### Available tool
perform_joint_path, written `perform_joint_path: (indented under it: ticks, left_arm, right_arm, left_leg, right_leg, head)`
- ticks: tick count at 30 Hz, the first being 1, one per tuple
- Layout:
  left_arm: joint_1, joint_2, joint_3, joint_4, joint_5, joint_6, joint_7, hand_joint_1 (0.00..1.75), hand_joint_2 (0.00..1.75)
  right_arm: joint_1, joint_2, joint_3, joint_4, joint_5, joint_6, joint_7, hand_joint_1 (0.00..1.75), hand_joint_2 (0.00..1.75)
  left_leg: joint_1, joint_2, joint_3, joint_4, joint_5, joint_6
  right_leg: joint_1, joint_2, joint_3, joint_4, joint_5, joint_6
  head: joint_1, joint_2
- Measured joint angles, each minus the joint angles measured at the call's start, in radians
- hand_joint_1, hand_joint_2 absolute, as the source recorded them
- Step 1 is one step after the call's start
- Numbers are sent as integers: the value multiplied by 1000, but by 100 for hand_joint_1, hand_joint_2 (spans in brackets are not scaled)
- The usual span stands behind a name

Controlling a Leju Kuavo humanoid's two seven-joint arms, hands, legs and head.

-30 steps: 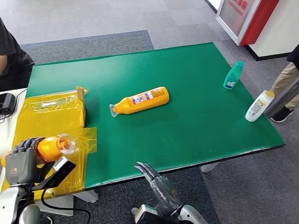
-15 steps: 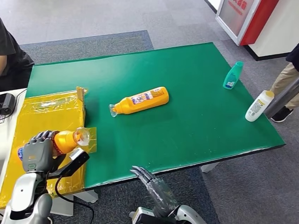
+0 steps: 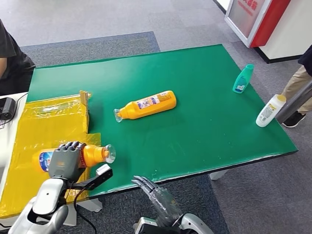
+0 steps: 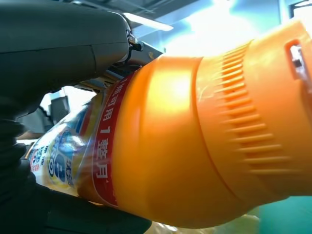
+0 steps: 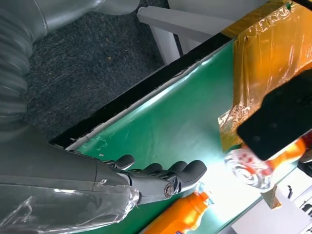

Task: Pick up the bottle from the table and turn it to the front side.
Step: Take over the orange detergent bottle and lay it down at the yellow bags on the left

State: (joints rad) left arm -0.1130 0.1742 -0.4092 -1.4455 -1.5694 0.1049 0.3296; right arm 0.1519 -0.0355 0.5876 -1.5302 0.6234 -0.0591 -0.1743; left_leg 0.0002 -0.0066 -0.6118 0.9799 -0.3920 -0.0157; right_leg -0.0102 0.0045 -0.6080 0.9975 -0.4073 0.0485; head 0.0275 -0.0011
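My left hand grips an orange bottle around its middle and holds it level above the yellow film, its clear cap toward the green table. The left wrist view has the same orange bottle close up, with my left hand wrapped around its labelled body. A second orange bottle lies on its side mid-table, cap to the left. My right hand hovers below the table's near edge with its fingers apart and nothing in them, and the right hand also appears in the right wrist view.
A teal bottle and a white bottle lie near the table's right edge. A person's leg and a dark pole stand beside that edge. Another person sits at the far left. A red-and-white sign stands behind.
My left hand has carried the orange bottle to the right and forward, toward the green surface. My right hand has barely shifted.
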Motion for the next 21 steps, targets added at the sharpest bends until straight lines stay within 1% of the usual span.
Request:
perform_joint_path:
  ticks: [2, 3, 7, 8, 10, 11, 12, 15, 21]
  left_arm:
    - [-6, 2, -21, 8, 0, -1, 0, 136, 175]
    - [-9, 4, -31, 12, 0, -2, 3, 130, 175]
    - [-16, 18, -79, 24, 0, -9, 39, 95, 175]
    - [-18, 22, -90, 27, 0, -8, 48, 78, 175]
    - [-19, 29, -104, 33, 0, -4, 59, 28, 175]
    - [-19, 31, -108, 34, 0, -2, 63, 9, 175]
    - [-19, 33, -109, 35, 0, -2, 67, 0, 175]
    - [-17, 34, -99, 35, 0, -8, 72, 0, 175]
    - [-11, 26, -44, 31, 0, -15, 70, 0, 175]
  right_arm:
    - [-2, 0, 1, 1, -1, 0, 0, 0, 175]
    - [-2, 0, 2, 1, -1, 0, 0, 0, 175]
    - [-2, 0, 2, 2, -3, 1, 4, 0, 175]
    - [-2, 0, 2, 2, -4, 1, 4, 0, 175]
    - [-2, 0, 2, 4, -5, 2, 5, 0, 175]
    - [-2, 0, 2, 5, -6, 2, 5, 0, 175]
    - [-2, 0, 2, 5, -6, 2, 5, 0, 175]
    - [-2, -1, 3, 6, -9, 2, 5, 0, 175]
    - [-2, -4, 5, 6, -12, 2, 10, 0, 175]
  left_leg:
    - [0, 0, 0, 0, 0, 0]
    - [0, 0, 0, 0, 0, 0]
    - [0, 0, 0, 0, 0, 0]
    - [0, 0, 0, 0, 0, 0]
    - [0, 0, 0, 0, 0, 0]
    - [0, 0, 0, 0, 0, 0]
    - [0, 0, 0, 0, 0, 0]
    - [0, 0, 0, 0, 0, 0]
    - [0, 0, 0, 0, 0, 0]
  right_leg:
    - [0, 0, 0, 0, 0, 0]
    - [0, 0, 0, 0, 0, 0]
    - [0, 0, 0, 0, 0, 0]
    - [0, 0, 0, 0, 0, 0]
    - [0, 0, 0, 0, 0, 0]
    - [0, 0, 0, 0, 0, 0]
    - [0, 0, 0, 0, 0, 0]
    - [0, 0, 0, 0, 0, 0]
    - [0, 0, 0, 0, 0, 0]
  head:
    - [0, 0]
    - [0, 0]
    - [0, 0]
    - [0, 0]
    - [0, 0]
    - [0, 0]
    - [0, 0]
    - [0, 0]
    - [0, 0]
